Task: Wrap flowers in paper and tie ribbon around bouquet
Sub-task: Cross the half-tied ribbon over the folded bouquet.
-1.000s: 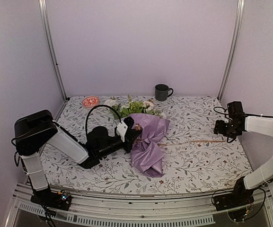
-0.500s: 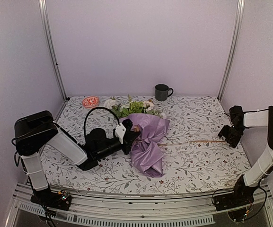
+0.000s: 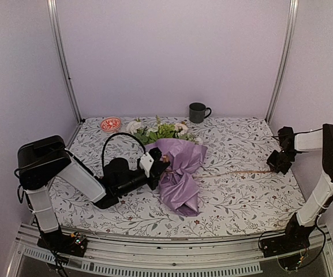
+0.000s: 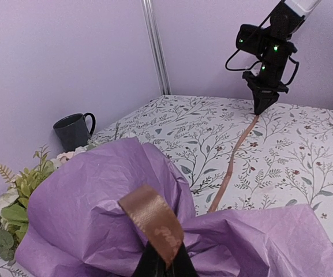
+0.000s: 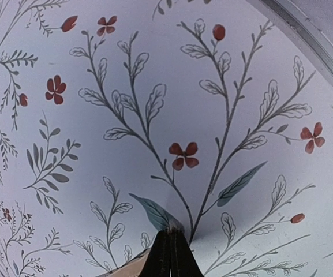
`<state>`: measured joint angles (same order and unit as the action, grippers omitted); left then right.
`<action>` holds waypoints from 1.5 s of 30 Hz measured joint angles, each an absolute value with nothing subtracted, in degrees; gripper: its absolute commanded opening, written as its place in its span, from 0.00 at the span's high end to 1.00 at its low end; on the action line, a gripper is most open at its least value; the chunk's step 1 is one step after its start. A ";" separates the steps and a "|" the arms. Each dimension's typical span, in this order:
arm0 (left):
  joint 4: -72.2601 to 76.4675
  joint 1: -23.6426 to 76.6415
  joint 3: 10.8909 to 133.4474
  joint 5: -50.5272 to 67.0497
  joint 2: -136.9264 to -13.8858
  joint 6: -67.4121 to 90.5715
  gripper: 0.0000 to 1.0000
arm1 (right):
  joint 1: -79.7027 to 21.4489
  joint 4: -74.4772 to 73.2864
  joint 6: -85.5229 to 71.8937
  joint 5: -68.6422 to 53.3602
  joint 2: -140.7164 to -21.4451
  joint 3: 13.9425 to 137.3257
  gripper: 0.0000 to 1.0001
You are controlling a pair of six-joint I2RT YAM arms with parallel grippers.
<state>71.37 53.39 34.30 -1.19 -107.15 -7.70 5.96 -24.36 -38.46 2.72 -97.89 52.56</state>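
Observation:
The bouquet lies mid-table: flowers [image 3: 163, 130] stick out toward the back from the lilac paper [image 3: 180, 173]. My left gripper [image 3: 157, 160] sits at the paper's cinched waist. In the left wrist view it [image 4: 163, 257] is shut on a beige loop of ribbon [image 4: 154, 222] over the paper [image 4: 85, 202], with flowers [image 4: 22, 190] at the left. One ribbon strand [image 3: 235, 172] runs right across the cloth to my right gripper [image 3: 274, 167]. That gripper [image 5: 169, 245] points down at the cloth, shut, with the ribbon's end [image 5: 128, 266] at its tips.
A dark mug [image 3: 198, 112] stands at the back edge, and a small red-and-white dish [image 3: 111, 123] sits at the back left. The floral table cloth [image 3: 241, 196] covers the table. Metal frame posts [image 3: 280, 63] rise at the back corners.
My right gripper has dropped to the ribbon's far end and gone from open to shut, while its wrist has turned. The left gripper and bouquet have barely moved.

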 measured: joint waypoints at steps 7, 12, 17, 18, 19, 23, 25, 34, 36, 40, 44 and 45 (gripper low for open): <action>71.31 53.39 34.33 -1.13 -107.15 -7.70 1.00 | 4.78 -26.61 -33.17 1.96 -96.66 54.24 1.00; 70.41 53.49 34.54 -1.26 -107.15 -8.23 1.00 | -3.07 -28.16 -29.19 3.97 -94.00 63.92 1.00; 68.75 53.78 34.54 -1.80 -106.37 -8.40 1.00 | -17.02 -26.37 -25.82 5.30 -94.00 78.24 1.00; 68.51 53.80 34.57 -1.89 -106.13 -8.40 1.00 | -19.14 -26.13 -25.63 5.32 -94.00 79.77 1.00; 68.16 53.84 34.54 -1.98 -105.86 -8.40 1.00 | -21.82 -26.06 -25.30 5.39 -94.02 81.62 1.00; 67.94 54.61 34.54 -2.11 -105.58 -8.99 1.00 | -33.04 -26.00 -21.54 3.60 -98.87 94.80 1.00; 67.83 55.29 34.54 -2.07 -105.58 -9.63 1.00 | -38.89 -24.36 -19.18 0.08 -104.18 104.64 1.00; 67.42 56.80 33.74 -1.76 -104.60 -10.94 1.00 | -55.68 -21.04 -12.84 -15.81 -118.34 120.73 0.99; 67.40 57.08 33.45 -1.76 -104.47 -10.94 1.00 | -56.64 -21.34 -11.90 -17.54 -120.14 120.79 0.75; 67.33 57.58 32.77 -1.78 -104.47 -10.90 1.00 | -56.14 -22.92 -11.14 -17.96 -121.56 120.79 0.02; 67.29 57.65 32.34 -1.78 -104.18 -10.50 1.00 | -54.17 -22.70 -9.65 -18.17 -121.45 120.81 0.01; 67.35 57.65 32.12 -1.80 -103.96 -10.31 1.00 | -53.63 -22.74 -9.30 -18.59 -121.45 120.81 0.01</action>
<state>67.35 57.65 32.12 -1.80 -103.96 -10.31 -53.63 -22.74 -9.30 -18.59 -121.45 120.81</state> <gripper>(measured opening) 0.004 0.984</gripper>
